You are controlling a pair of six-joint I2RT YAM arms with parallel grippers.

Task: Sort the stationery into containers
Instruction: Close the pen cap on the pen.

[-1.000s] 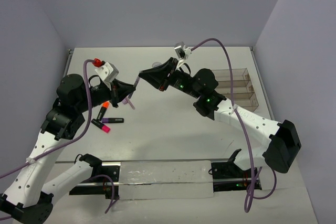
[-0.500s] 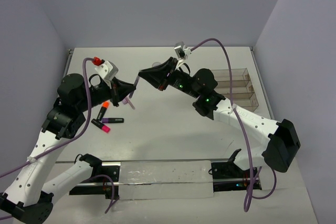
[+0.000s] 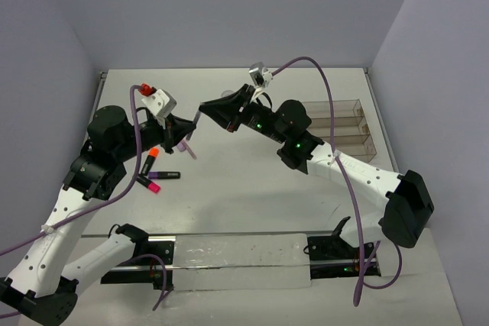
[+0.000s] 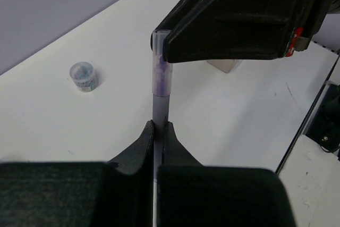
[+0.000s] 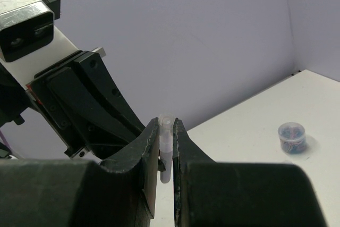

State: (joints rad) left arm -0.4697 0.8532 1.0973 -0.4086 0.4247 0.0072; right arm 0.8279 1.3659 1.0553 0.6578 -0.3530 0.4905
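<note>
Above the table's middle, mid-air: my left gripper (image 4: 159, 131) is clamped on the lower barrel of the slim grey-purple plastic pen (image 4: 161, 86). My right gripper (image 5: 166, 136) sits narrow on its clear capped end, fingers seemingly touching both sides. Handover step, I judge. To do it well: right squeezes firm first, then left opens and backs off along the barrel, no twisting. Well apart on the right waits the clear smoky plastic three-compartment tray (image 3: 348, 124); lay the pen in lengthwise.
</note>
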